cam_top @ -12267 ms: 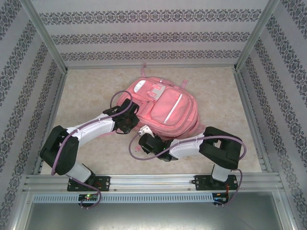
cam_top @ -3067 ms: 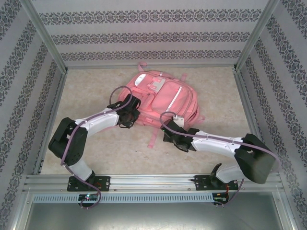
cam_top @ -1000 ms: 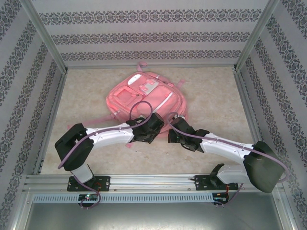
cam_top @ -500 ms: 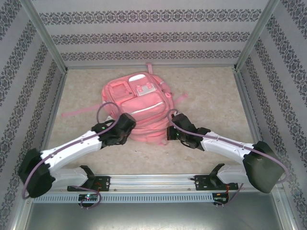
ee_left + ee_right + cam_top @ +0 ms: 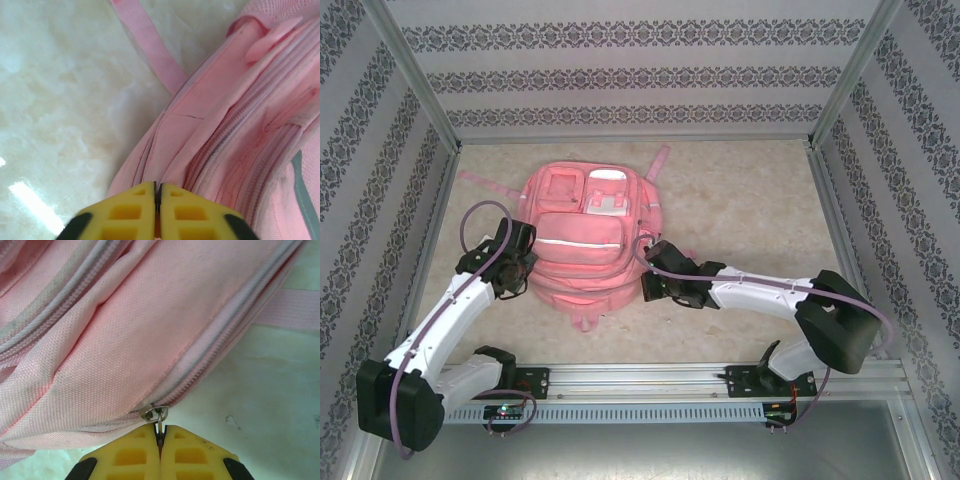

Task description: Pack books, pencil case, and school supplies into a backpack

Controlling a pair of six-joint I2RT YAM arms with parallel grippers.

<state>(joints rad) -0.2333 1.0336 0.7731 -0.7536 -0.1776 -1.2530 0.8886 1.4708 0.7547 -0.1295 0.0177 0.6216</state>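
Pulling this zip open wants a straight draw; your right gripper [image 5: 160, 434] is pinched tight on the small metal zip pull [image 5: 156, 415], so run it along the seam, not upward; your left gripper [image 5: 156, 189] is slightly open at woven side fabric; brace there; the soft pink backpack [image 5: 582, 240] lies flat on the marbled table [image 5: 750, 190].

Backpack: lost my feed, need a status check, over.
Left gripper slightly open at backpack side fabric. Right gripper shut on zipper pull. Backpack flat on table, front up. Loose strap beside left gripper.
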